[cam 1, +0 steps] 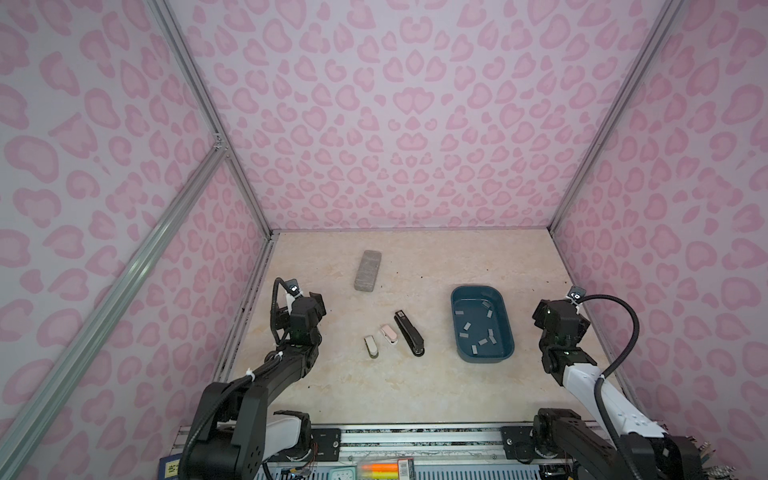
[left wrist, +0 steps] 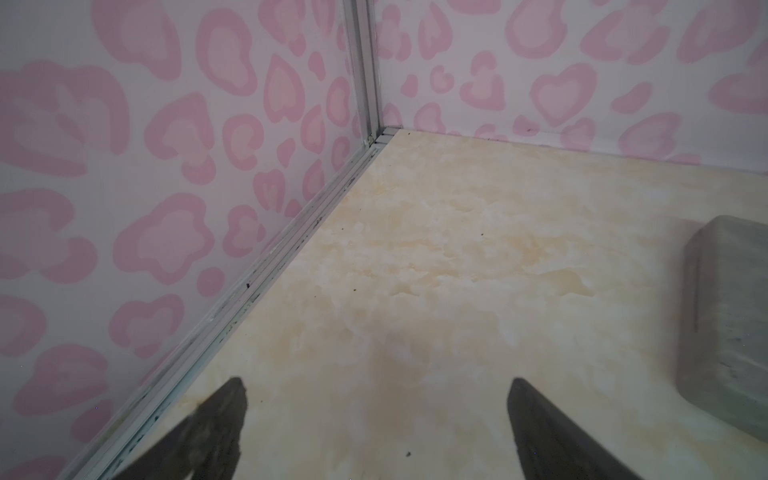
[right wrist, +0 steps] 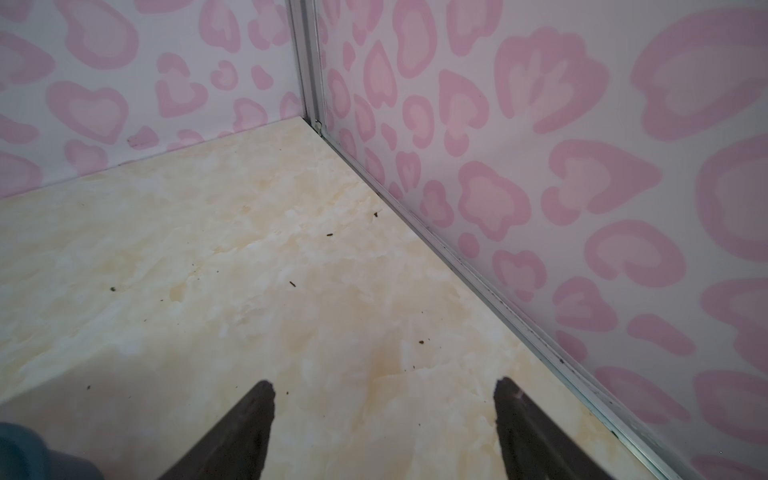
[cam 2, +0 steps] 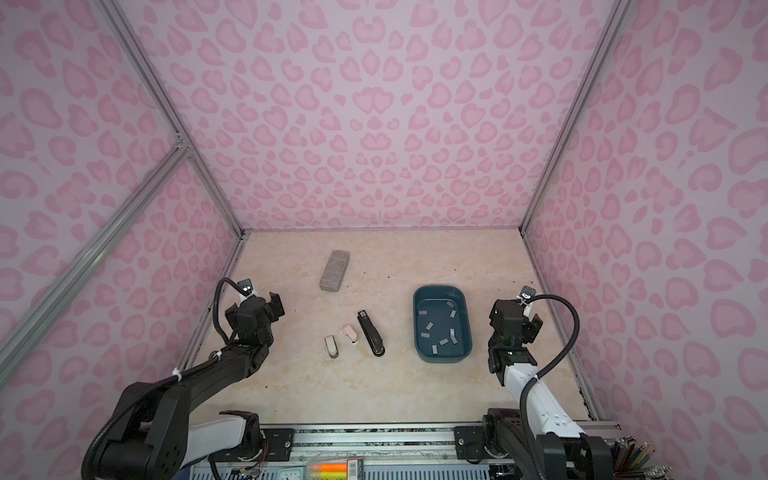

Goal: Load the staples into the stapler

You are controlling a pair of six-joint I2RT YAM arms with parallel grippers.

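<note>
task at very start, by the look: nothing loaded yet.
black stapler [cam 1: 409, 333] lying about middle of tabletop, seems closed, untouched.
staples [cam 1: 466, 330] scattered loose inside blue tray [cam 1: 478, 287], between stapler and right edge of tabletop.
left gripper [left wrist: 376, 399] wide open, empty, near left edge; grey block [cam 1: 368, 270] close by.
right gripper [right wrist: 384, 395] open too, empty, near right edge, beside tray.
left to do, probably: open stapler, pick one strip from tray, lay in channel, close.
</note>
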